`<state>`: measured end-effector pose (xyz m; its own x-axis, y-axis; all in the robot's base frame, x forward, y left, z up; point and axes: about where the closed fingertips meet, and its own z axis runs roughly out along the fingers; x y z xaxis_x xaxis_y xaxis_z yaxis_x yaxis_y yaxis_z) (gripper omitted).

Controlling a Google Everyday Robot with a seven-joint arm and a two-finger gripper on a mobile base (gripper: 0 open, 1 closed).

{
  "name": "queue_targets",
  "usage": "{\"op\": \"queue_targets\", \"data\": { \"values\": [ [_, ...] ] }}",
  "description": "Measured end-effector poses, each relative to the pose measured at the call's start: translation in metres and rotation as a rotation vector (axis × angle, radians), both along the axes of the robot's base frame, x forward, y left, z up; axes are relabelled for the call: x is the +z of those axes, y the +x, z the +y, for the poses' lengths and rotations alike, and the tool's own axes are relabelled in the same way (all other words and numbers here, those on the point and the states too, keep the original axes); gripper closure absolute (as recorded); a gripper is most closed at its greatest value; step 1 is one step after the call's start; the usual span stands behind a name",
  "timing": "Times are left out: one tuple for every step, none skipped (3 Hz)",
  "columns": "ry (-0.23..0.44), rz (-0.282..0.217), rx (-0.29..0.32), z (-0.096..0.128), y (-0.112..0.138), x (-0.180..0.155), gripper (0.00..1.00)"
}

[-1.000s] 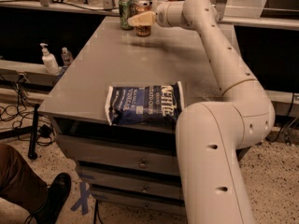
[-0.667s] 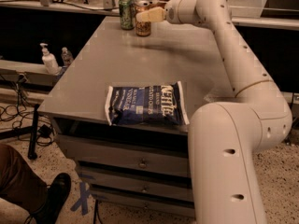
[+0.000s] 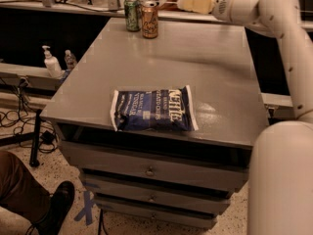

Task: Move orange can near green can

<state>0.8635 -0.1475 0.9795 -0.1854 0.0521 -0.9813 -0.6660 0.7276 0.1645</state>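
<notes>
The orange can [image 3: 149, 19] stands upright at the far end of the grey table [image 3: 195, 77], right beside the green can [image 3: 132, 13], which is just to its left; the two almost touch. My gripper [image 3: 188, 4] hovers to the right of the orange can, a short gap away, at about the height of its top. It is open and holds nothing. The arm reaches in from the right.
A blue Kettle chip bag [image 3: 154, 110] lies flat near the table's front edge. The table has drawers below. A pump bottle [image 3: 50, 62] stands on a ledge to the left. A person's leg and shoe [image 3: 34, 199] are at the bottom left.
My gripper was around the orange can next to the green can. It has drawn back to the right; the orange can now stands free.
</notes>
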Motion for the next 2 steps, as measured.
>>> {"op": "queue_targets", "data": {
  "values": [
    [0.08,-0.017,0.029,-0.0364,-0.0304,0.0151,0.0],
    [0.092,-0.018,0.029,-0.0429,-0.0343,0.0165,0.0]
  ]
}}
